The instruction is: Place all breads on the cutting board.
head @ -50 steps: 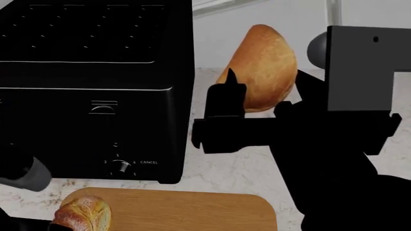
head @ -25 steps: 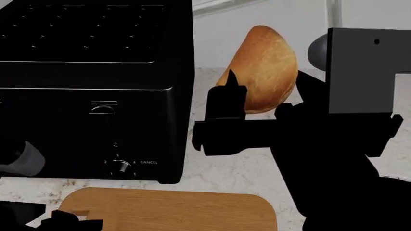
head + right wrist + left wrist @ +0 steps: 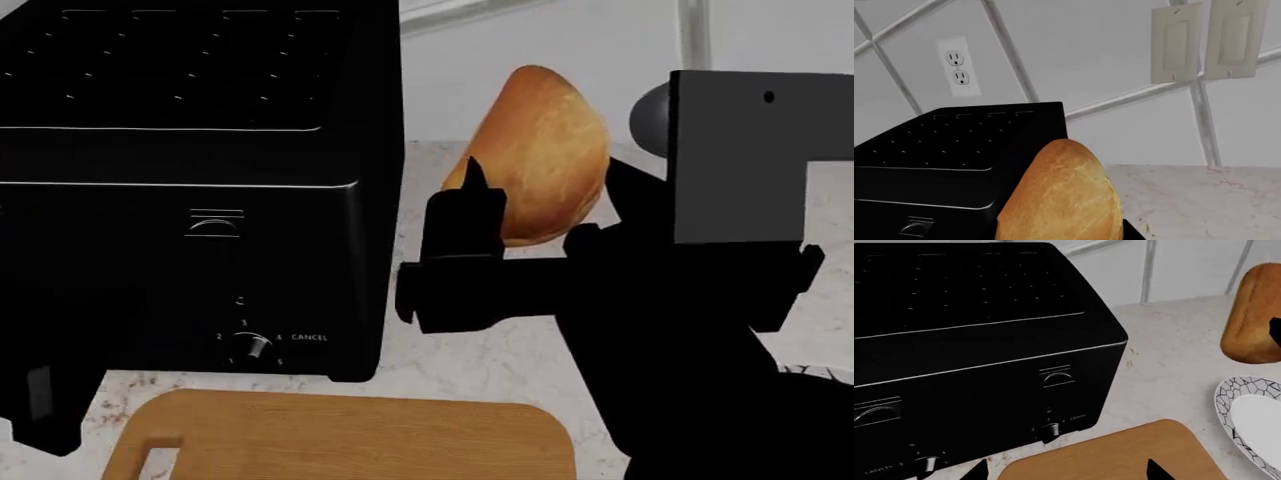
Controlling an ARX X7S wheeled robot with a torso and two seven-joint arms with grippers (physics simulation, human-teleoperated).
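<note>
One bread [image 3: 541, 150] clamped upright in our right gripper [image 3: 534, 225] above the counter [image 3: 467, 365], beside the toaster [image 3: 187, 190], board [image 3: 360, 440] bare, our left gripper's [image 3: 1064, 472] jaws apart.

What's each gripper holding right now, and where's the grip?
The right gripper holds a bread by its lower end, the loaf standing up above the fingers. The left gripper shows only its open fingertips over the cutting board, holding nothing.

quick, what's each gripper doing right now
Left gripper: open, empty, its fingertips apart above the cutting board.
Right gripper: closed on a bread, held up off the counter.
</note>
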